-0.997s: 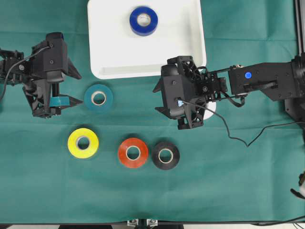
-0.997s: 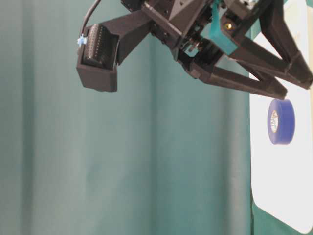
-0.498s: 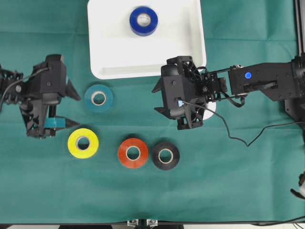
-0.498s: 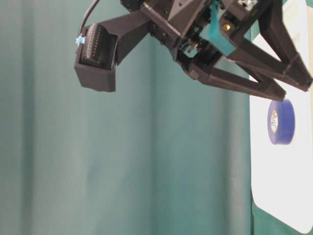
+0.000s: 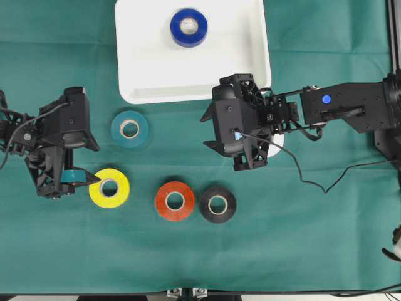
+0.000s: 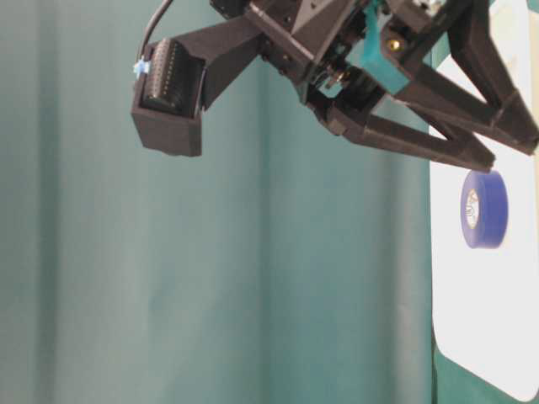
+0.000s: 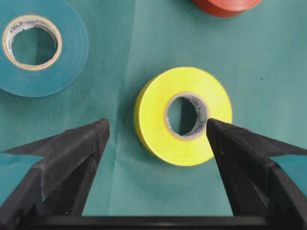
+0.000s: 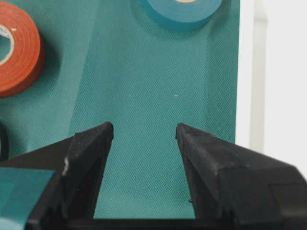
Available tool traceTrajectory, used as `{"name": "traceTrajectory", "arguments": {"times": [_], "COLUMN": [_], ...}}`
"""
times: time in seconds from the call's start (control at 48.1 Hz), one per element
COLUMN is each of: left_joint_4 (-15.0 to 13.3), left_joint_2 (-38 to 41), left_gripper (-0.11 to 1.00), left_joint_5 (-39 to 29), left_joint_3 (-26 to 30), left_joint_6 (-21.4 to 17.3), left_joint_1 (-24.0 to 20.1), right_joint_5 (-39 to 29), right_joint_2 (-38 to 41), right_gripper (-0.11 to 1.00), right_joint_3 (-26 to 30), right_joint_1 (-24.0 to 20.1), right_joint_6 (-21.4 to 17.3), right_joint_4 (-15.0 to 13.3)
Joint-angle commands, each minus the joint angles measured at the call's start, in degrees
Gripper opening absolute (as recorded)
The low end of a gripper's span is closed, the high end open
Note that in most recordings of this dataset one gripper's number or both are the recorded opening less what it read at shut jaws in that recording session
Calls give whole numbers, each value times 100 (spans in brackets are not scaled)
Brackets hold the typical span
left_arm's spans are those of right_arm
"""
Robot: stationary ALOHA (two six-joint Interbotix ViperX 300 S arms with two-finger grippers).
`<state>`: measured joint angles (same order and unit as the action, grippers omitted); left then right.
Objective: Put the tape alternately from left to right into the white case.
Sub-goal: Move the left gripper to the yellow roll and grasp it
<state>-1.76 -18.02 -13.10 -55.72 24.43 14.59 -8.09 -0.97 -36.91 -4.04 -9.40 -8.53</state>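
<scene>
The white case [image 5: 144, 75] holds the blue tape [image 5: 188, 27], which also shows in the table-level view [image 6: 484, 209]. On the green cloth lie the teal [image 5: 129, 128], yellow [image 5: 109, 187], orange-red [image 5: 175, 200] and black [image 5: 217, 204] rolls. A white roll [image 5: 277, 140] peeks out from under the right arm's wrist. My left gripper [image 5: 93, 164] is open just left of the yellow roll [image 7: 182, 115], one fingertip over the roll's near edge. My right gripper [image 5: 205, 132] hangs open and holds nothing over bare cloth [image 8: 144, 127], below the case.
The case's rim [image 8: 247, 72] runs along the right of the right wrist view. The orange-red roll [image 8: 17, 48] and the teal roll [image 8: 180, 12] lie ahead of the right fingers. A cable [image 5: 301, 175] trails from the right arm.
My left gripper has moved from beside the teal roll toward the table's near edge and now stands at the yellow roll. The right arm has not moved.
</scene>
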Motion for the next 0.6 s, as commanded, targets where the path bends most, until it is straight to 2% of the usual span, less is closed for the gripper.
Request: {"name": "traceTrajectory", "arguments": {"times": [0.0, 0.582], "left_joint_4": [0, -9], "left_joint_2": [53, 1055], "left_gripper": [79, 79], "left_joint_5": [114, 237], "left_joint_3": [97, 413], "left_joint_6": [18, 149], "left_joint_1": [9, 132], "right_joint_5": [70, 220], "right_joint_2": [-62, -62], "right_gripper": [65, 65], "right_joint_3": [35, -53], "right_joint_1": [-18, -18], "right_joint_6": [0, 0], "right_joint_4": [-9, 0]}}
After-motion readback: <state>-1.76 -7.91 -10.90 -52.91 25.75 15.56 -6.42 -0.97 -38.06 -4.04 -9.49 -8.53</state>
